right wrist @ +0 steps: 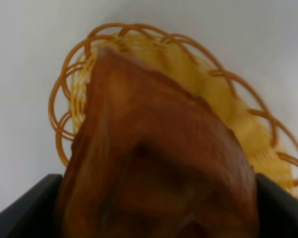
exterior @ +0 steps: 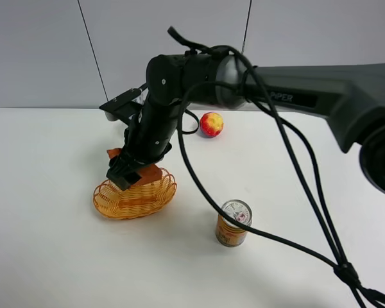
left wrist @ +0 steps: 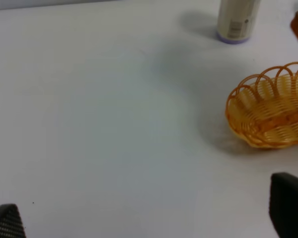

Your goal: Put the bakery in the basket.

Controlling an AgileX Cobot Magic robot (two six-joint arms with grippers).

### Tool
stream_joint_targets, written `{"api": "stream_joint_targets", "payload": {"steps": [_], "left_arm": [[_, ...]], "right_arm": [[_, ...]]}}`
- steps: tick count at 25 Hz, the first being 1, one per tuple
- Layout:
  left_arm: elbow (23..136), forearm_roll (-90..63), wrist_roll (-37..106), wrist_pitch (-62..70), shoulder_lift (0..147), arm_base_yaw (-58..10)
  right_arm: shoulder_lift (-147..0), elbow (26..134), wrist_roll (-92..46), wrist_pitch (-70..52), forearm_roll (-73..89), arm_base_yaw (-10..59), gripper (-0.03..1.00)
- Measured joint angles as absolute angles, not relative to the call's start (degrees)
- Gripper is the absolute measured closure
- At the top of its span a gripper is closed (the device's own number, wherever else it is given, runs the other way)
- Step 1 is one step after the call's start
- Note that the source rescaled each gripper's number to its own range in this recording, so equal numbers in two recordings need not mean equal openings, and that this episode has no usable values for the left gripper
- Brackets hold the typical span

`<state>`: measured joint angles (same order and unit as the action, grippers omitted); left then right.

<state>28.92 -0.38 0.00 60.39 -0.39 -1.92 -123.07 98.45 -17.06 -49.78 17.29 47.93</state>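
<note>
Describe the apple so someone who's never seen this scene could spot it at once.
On the white table, find the orange wicker basket left of centre. Farther back and to its right, near the table's far edge, lies the apple. It is the only round red-and-yellow thing; the can nearer the camera is a cylinder with a silver lid.

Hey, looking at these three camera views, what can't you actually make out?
Right wrist view: the bakery is blurred and fills the lower middle of the frame, hiding most of the basket floor.
Exterior high view: the right gripper covers much of the bakery, so whether it touches the basket is unclear.
Left wrist view: the frame edge cuts off the basket and the top of a pale cylinder.
</note>
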Motion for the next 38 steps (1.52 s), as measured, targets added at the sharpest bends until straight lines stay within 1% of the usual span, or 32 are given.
{"api": "stream_joint_targets", "payload": {"steps": [8, 9, 10, 12, 13, 15, 18, 22, 26, 30, 35, 38], "left_arm": [[28.9, -0.4, 0.0, 60.4, -0.4, -1.9], [28.9, -0.4, 0.0, 60.4, -0.4, -1.9], [28.9, -0.4, 0.0, 60.4, -0.4, -1.9], [28.9, -0.4, 0.0, 60.4, -0.4, -1.9], [28.9, -0.4, 0.0, 60.4, -0.4, -1.9], [28.9, -0.4, 0.0, 60.4, -0.4, -1.9], [28.9, -0.4, 0.0, 60.4, -0.4, -1.9], [28.9, -0.4, 0.0, 60.4, -0.4, -1.9], [28.9, -0.4, 0.0, 60.4, -0.4, -1.9], [28.9, -0.4, 0.0, 60.4, -0.4, -1.9], [28.9, -0.4, 0.0, 60.4, -0.4, -1.9], [28.9, -0.4, 0.0, 60.4, -0.4, -1.9]], "right_arm": [[-127.9, 98.6, -18.7, -49.3, 16.1, 47.9, 0.96], [-128.0, 98.6, -19.1, -48.7, 16.0, 47.9, 0.75], [-128.0, 98.8, -19.1, -48.2, 15.9, 47.9, 0.61], [-128.0, 99.1, -19.1, -47.9, 15.2, 47.9, 0.40], [-127.9, 99.2, -19.1, -48.0, 14.9, 47.9, 0.36], [-127.4, 99.2, -19.1, -48.0, 14.5, 47.9, 0.32], [-124.5, 99.2, -19.1, -48.0, 13.9, 47.9, 0.30], [-114.5, 99.2, -16.6, -47.7, 11.1, 48.4, 0.29], [-99.2, 99.2, -7.5, -47.1, -3.3, 48.2, 0.29], [-84.7, 99.2, 4.2, -54.2, -16.7, 45.6, 0.29], [-71.3, 98.3, 8.9, -64.3, -27.9, 44.9, 0.29], [-63.7, 92.9, 11.5, -67.5, -32.9, 42.0, 0.29]]}}
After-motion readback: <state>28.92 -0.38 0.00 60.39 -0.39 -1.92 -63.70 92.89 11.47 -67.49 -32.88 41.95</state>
